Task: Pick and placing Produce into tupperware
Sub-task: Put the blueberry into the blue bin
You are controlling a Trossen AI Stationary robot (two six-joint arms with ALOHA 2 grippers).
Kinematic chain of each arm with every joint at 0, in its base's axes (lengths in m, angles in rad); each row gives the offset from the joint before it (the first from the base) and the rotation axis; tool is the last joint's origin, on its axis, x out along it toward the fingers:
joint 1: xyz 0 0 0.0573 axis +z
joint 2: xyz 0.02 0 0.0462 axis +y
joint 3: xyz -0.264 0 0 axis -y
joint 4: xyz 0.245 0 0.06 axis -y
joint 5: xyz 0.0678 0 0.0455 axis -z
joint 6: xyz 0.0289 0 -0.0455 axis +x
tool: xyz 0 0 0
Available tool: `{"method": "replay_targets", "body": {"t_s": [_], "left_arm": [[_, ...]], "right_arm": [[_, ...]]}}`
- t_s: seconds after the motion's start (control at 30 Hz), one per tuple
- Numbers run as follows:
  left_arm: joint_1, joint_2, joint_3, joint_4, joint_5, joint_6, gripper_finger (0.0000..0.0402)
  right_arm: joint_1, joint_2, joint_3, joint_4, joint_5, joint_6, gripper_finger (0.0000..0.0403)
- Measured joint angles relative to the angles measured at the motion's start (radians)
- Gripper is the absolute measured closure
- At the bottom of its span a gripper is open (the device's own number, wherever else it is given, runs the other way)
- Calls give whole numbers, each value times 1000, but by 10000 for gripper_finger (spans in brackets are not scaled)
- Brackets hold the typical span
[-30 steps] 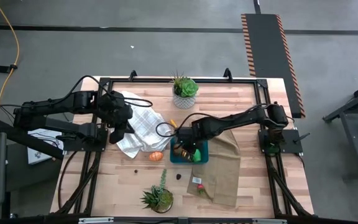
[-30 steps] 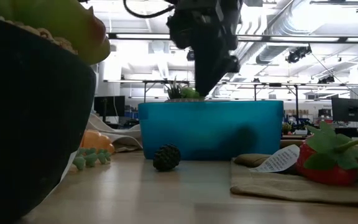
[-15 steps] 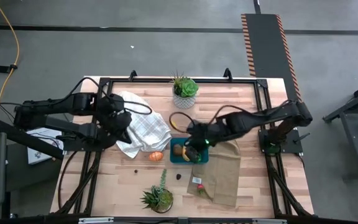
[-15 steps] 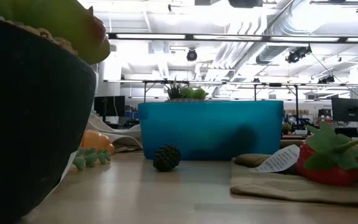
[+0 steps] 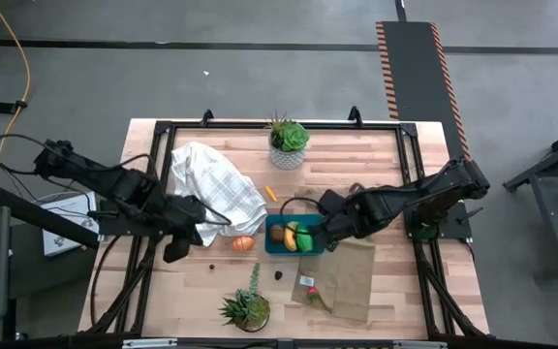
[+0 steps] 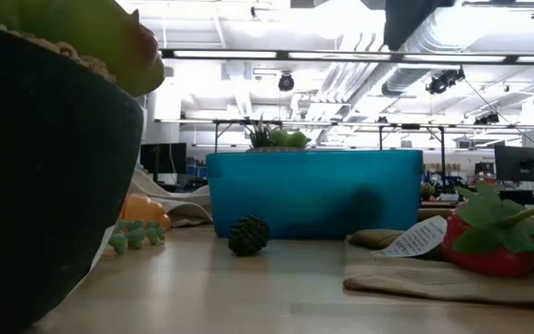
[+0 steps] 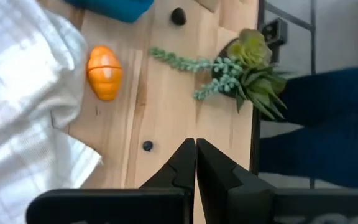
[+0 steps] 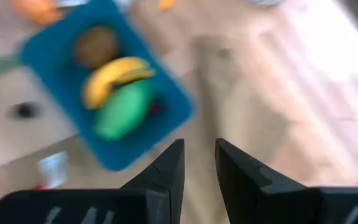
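The teal tupperware (image 5: 277, 244) rests on its flat bottom on the wooden table, with a yellow banana (image 8: 114, 78), a bright green piece (image 8: 123, 113) and a brown round piece (image 8: 96, 45) inside it. An orange piece (image 5: 244, 243) lies on the table left of it, also seen in the left wrist view (image 7: 104, 73). My right gripper (image 5: 329, 237) hangs high over the tupperware's right edge, open, with nothing between its fingers (image 8: 166, 171). My left gripper (image 7: 195, 163) is shut and holds nothing. It hovers over bare wood near the left front of the table (image 5: 178, 250).
A white checked cloth (image 5: 216, 194) lies at the back left and a tan cloth (image 5: 349, 276) with a toy strawberry (image 5: 308, 285) at the front right. Potted plants stand at the far edge (image 5: 287, 142) and the near edge (image 5: 245, 308). A dark berry (image 5: 279, 274) lies before the tupperware.
My right gripper has risen out of the tupperware and drawn back toward the table's right edge, tipping more steeply downward. My left gripper has swung from over the white cloth toward the table's near edge, staying shut. The produce in the tupperware has stayed put.
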Motion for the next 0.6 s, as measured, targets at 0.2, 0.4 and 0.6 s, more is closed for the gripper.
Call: {"method": "replay_targets", "body": {"t_s": [0.2,0.4,0.6], "left_arm": [[-127,75,0,28,-111,-223,372],[-261,125,0,-79,-143,-475,321],[-329,124,0,-151,-240,-783,312]], "right_arm": [[29,-44,-11,-120,220,75,322],[84,-263,-251,-84,232,228,322],[174,-537,-556,171,199,369,322]]}}
